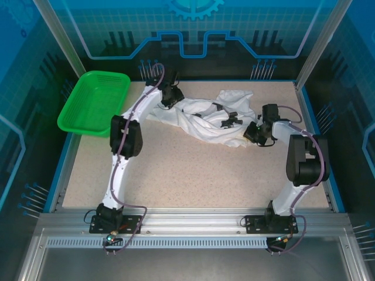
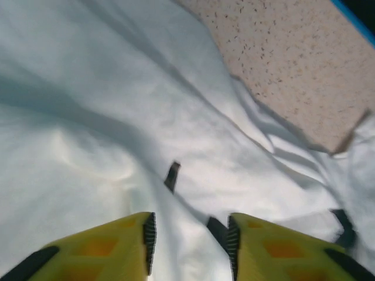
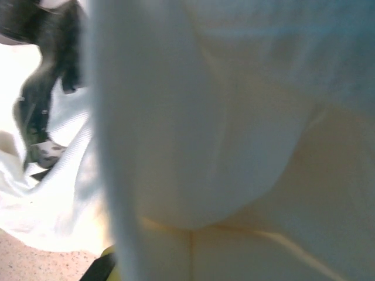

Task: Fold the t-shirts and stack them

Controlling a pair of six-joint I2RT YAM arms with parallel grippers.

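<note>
1. Nothing was folded or stacked yet. The t-shirts point(image 1: 205, 120) lay as one crumpled white heap at the far middle of the speckled beige table point(image 1: 176, 175); I could not tell how many shirts it held.
2. The green mesh basket point(image 1: 94, 102), rigid plastic with sloping walls, sat at the far left, apart from the heap.
3. The left gripper point(image 1: 174, 100) was at the heap's left end. In the left wrist view its ribbed yellow fingers point(image 2: 146, 234) stood spread, with soft, creased cloth point(image 2: 117, 117) and bits of black print point(image 2: 171, 175) below them.
4. The right gripper point(image 1: 253, 133) was at the heap's right end, its claw pressed together. Limp cloth point(image 3: 234, 117) draped across its camera, so I could not tell whether fabric was pinched.
5. Judged remaining: spreading a shirt flat, folding, stacking.
</note>
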